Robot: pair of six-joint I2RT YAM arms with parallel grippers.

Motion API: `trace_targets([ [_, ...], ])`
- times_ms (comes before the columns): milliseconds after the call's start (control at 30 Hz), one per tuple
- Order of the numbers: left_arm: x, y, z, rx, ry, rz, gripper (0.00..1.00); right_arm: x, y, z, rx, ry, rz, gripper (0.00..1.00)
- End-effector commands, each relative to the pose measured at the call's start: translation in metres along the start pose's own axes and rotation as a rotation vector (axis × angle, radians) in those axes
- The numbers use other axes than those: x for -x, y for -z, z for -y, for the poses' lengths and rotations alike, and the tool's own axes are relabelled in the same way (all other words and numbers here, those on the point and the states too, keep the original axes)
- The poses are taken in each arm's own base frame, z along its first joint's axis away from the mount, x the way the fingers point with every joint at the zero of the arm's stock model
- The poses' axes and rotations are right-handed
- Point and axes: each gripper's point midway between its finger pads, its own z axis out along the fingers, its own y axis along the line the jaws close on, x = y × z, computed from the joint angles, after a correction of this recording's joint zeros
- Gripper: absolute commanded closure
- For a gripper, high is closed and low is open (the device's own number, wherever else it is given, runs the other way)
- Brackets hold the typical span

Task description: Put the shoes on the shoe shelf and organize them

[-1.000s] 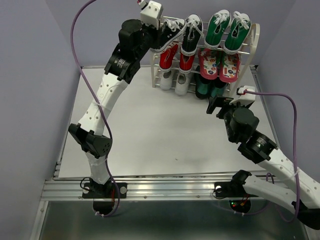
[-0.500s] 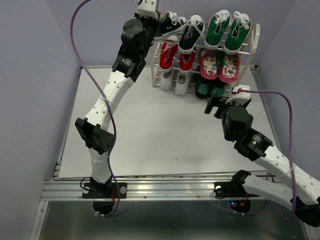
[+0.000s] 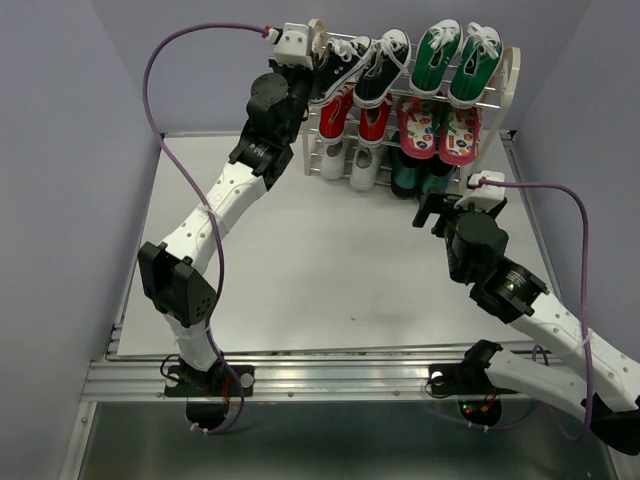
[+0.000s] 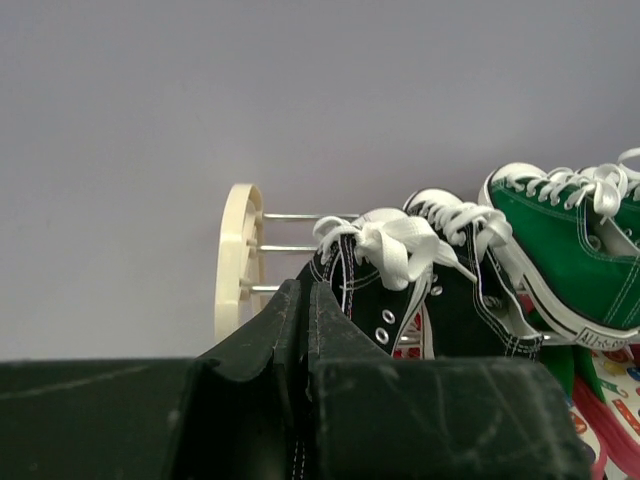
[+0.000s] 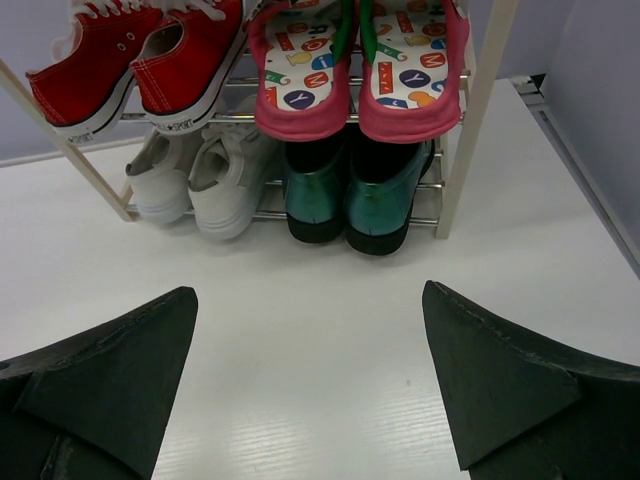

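The shoe shelf (image 3: 511, 75) stands at the table's back. My left gripper (image 3: 316, 52) is shut on the heel of a black shoe (image 3: 338, 66) at the left end of the top tier; in the left wrist view the jaws (image 4: 305, 292) pinch its black canvas (image 4: 362, 290). The second black shoe (image 3: 381, 70) sits beside it. The red pair (image 3: 355, 112) is on the middle tier and the white pair (image 3: 348, 163) on the bottom one. My right gripper (image 3: 430, 213) hangs open and empty in front of the shelf, over bare table (image 5: 310, 350).
A green pair (image 3: 455, 62) fills the top tier's right side, a pink patterned pair (image 3: 438, 130) the middle, and dark green shoes (image 3: 415, 178) the bottom. Purple walls close in at the back and sides. The cream side frame (image 4: 238, 255) is just left of my left jaws.
My left arm is still holding the black shoe at the top tier's left end. The right gripper has barely shifted.
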Motion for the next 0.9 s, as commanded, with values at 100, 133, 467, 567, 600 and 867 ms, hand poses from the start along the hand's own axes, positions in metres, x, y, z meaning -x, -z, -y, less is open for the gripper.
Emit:
trace_targets([
  [100,0.026,0.019,0.022,-0.050,0.115,0.115,1.00,0.016,0.006,0.014,-0.043,-0.052,0.051,0.00],
  [133,0.023,0.020,0.024,-0.045,0.119,0.114,1.00,0.015,0.007,0.015,-0.046,-0.054,0.053,0.00],
  [467,-0.008,0.027,0.035,0.019,0.197,0.168,1.00,0.007,0.006,0.019,-0.066,-0.044,0.043,0.00],
  [567,-0.002,0.021,0.034,0.043,0.207,0.204,1.00,0.007,0.005,0.019,-0.069,-0.044,0.043,0.00],
  [600,-0.006,0.018,0.033,0.054,0.207,0.208,1.00,0.005,0.005,0.019,-0.069,-0.039,0.040,0.00],
  [867,0.053,-0.004,0.028,0.088,0.133,0.345,1.00,0.008,0.005,0.023,-0.093,-0.026,0.047,0.00],
])
